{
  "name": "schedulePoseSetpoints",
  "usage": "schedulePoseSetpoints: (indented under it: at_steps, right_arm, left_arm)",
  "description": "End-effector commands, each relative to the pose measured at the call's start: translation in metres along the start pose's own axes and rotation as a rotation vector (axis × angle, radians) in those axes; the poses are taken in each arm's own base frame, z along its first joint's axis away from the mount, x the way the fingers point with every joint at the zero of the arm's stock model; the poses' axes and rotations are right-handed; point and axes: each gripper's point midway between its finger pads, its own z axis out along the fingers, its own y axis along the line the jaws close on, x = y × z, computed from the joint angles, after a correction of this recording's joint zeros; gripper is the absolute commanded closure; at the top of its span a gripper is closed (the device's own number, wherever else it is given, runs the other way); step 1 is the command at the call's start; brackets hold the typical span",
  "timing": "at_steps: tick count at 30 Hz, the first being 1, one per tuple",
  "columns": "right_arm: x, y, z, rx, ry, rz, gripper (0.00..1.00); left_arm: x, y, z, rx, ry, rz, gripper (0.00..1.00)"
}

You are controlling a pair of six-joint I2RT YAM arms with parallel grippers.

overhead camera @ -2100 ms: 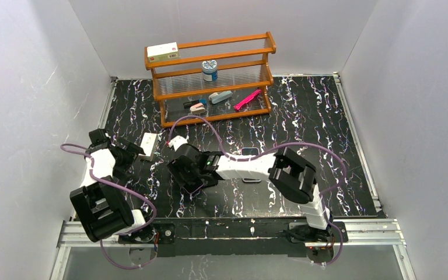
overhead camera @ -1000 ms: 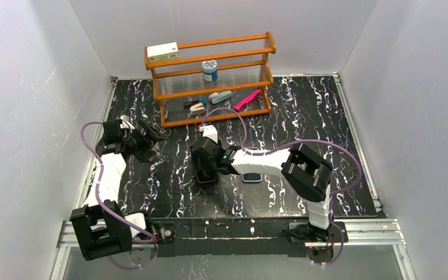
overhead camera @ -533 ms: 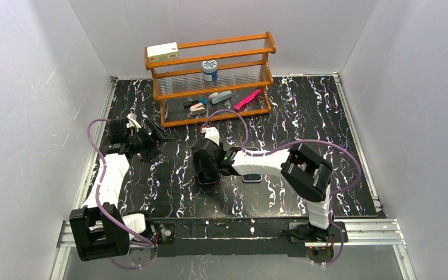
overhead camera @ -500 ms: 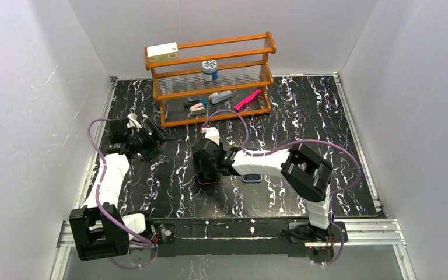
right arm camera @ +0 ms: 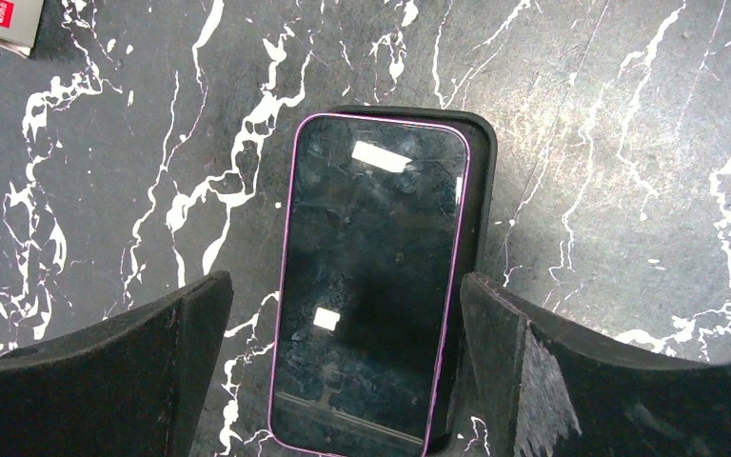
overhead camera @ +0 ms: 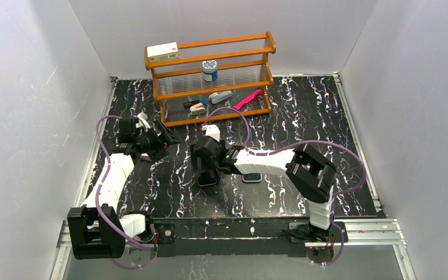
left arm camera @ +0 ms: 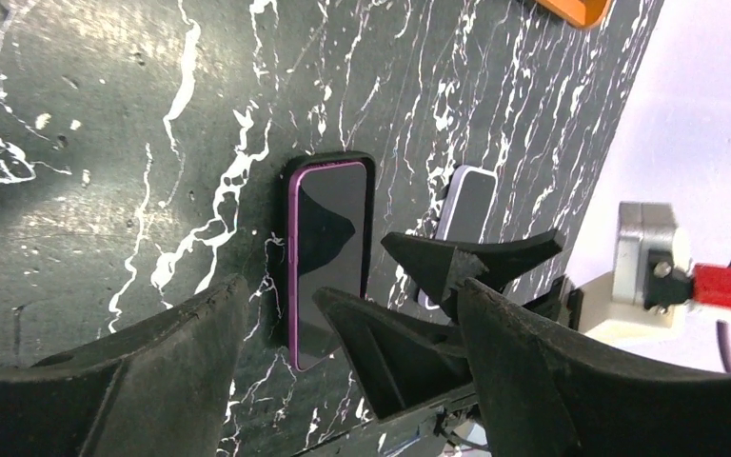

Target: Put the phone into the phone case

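Okay, your glossy dark pink-rimmed phone (right arm camera: 371, 286) sits on the matte black phone case (right arm camera: 482, 181), case lip showing along one side; right gripper (right arm camera: 343, 305) straddles it spread, left gripper (left arm camera: 350, 290) spread, empty.

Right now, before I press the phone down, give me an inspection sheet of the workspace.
Surface: black marbled table, no spill seen.
Job's things: the phone lies screen up on the phone case, offset. Case edge shows along the top and right, so full seating is uncertain.
Clutter: second pale-rimmed device beside them, apart; small white box; wooden rack holding small items at the back.
Grippers: right gripper open, straddling the phone; left gripper open, holding nothing.
Cables: purple cables loop off both arms, none on the phone.
Surroundings: white walls; metal rail at the near edge.
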Motion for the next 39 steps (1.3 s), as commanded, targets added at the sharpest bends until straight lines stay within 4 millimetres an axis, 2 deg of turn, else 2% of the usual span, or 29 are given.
schedulePoseSetpoints:
  at_steps: [1, 5, 10, 13, 18, 27, 39]
  right_arm:
    - [-0.032, 0.0, -0.023, -0.077, -0.036, 0.002, 0.08]
    - [-0.025, -0.009, -0.028, -0.15, 0.003, -0.002, 0.17]
    - [-0.003, -0.014, -0.028, -0.202, 0.066, 0.006, 0.34]
    - [0.004, -0.023, -0.024, -0.216, 0.09, 0.039, 0.4]
    - [0.015, -0.032, -0.023, -0.294, 0.143, 0.129, 0.5]
    - [0.018, -0.036, -0.022, -0.35, 0.161, 0.171, 0.6]
    - [0.034, -0.03, -0.019, -0.396, 0.253, 0.167, 0.61]
  left_arm:
    - [0.011, -0.012, 0.001, 0.011, 0.011, 0.056, 0.25]
    - [0.028, -0.01, 0.011, 0.002, 0.041, 0.065, 0.31]
    - [0.049, -0.004, 0.03, -0.007, 0.086, 0.042, 0.37]
    - [0.06, -0.004, 0.038, 0.008, 0.108, 0.064, 0.4]
    - [0.077, 0.005, 0.05, -0.01, 0.159, 0.07, 0.49]
    - [0.093, 0.022, 0.057, -0.05, 0.189, 0.084, 0.55]
    - [0.113, 0.033, 0.062, -0.072, 0.252, 0.065, 0.65]
